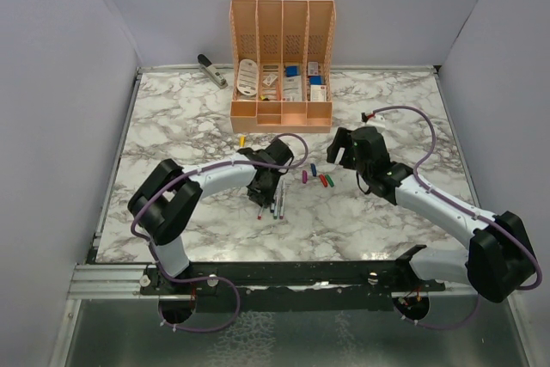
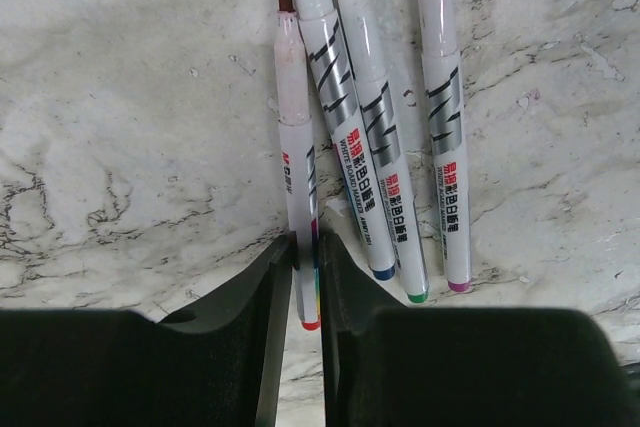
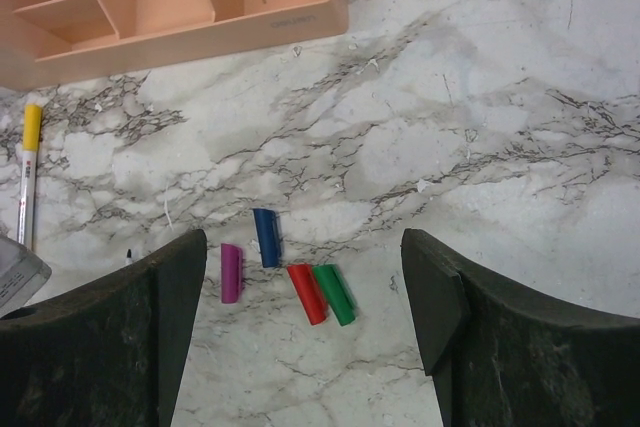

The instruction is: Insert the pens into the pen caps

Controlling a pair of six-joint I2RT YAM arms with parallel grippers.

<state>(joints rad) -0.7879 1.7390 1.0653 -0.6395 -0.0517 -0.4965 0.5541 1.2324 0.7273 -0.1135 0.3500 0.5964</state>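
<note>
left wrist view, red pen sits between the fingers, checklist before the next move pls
1. Left gripper shut on red pen: ok.
2. Red pen lifted off the table: cannot tell.
3. Red pen free of the blue pen beside it: cannot tell.
4. Right gripper open: ok.
5. Red cap clear of its neighbours: not ok, green cap lies against it.

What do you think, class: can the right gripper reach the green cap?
Probably yes: the right gripper hangs open above the green cap; nothing covers it, though the red cap crowds it.
</note>
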